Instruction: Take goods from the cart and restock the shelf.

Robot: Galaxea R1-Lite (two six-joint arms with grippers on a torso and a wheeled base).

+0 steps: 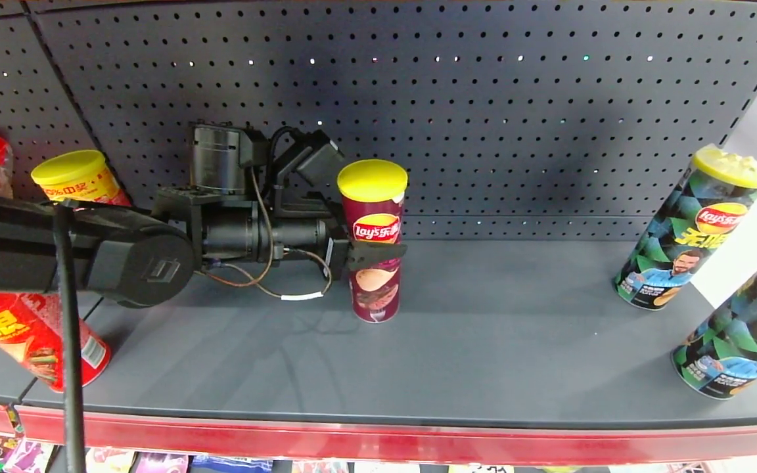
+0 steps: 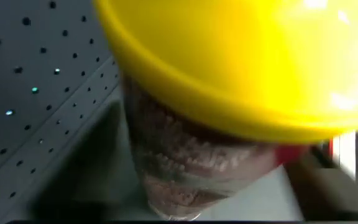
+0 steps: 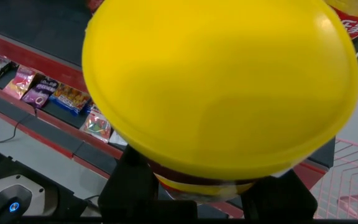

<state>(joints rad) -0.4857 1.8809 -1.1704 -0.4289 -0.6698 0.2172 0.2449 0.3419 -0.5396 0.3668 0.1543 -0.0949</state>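
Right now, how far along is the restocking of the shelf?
Looks partly done: green cans and red cans stand on the shelf. In hand: the left end effector grips the maroon can, upright on the shelf, not yet released. Left: the right end effector holds another yellow-lidded can, not yet shelved.

A maroon crisp can point(image 1: 374, 263) with a yellow lid stands upright on the dark grey shelf point(image 1: 497, 341), midway along it and near the pegboard back point(image 1: 483, 118). The left pincer point(image 1: 378, 253) clasps it at the waist. A second yellow-lidded can point(image 3: 219, 81), red and yellow below the lid, sits between the right pincer point(image 3: 204, 194) and its dark fingers.
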